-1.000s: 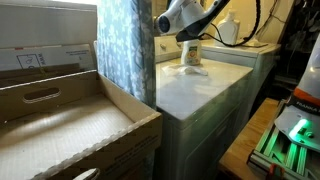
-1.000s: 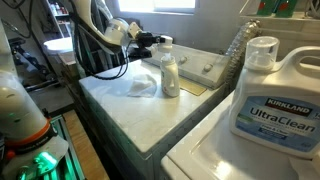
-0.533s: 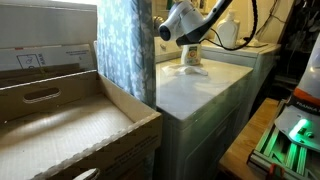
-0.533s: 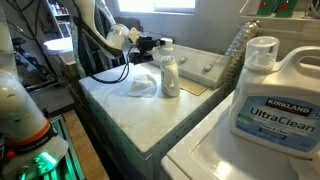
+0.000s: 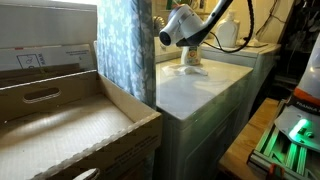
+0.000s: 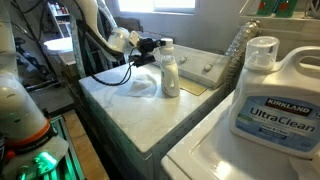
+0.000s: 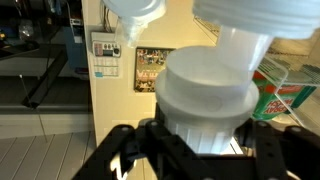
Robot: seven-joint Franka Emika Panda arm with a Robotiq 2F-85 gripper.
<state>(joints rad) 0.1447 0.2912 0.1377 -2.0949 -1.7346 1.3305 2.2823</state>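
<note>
Gripper [image 6: 152, 45] is clasping the white bottle's cap, off the bottle, fingers pressing on either side of it in the wrist view, while the bottle is standing upright on the washer top [image 6: 120, 115], just beside crumpled white material [image 6: 140, 86].

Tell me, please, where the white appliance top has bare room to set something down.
The appliance top is bare, except for the bottle, from the crumpled white cloth to the edge beside the detergent jug. It is crowded around the bottle and gripper.
</note>
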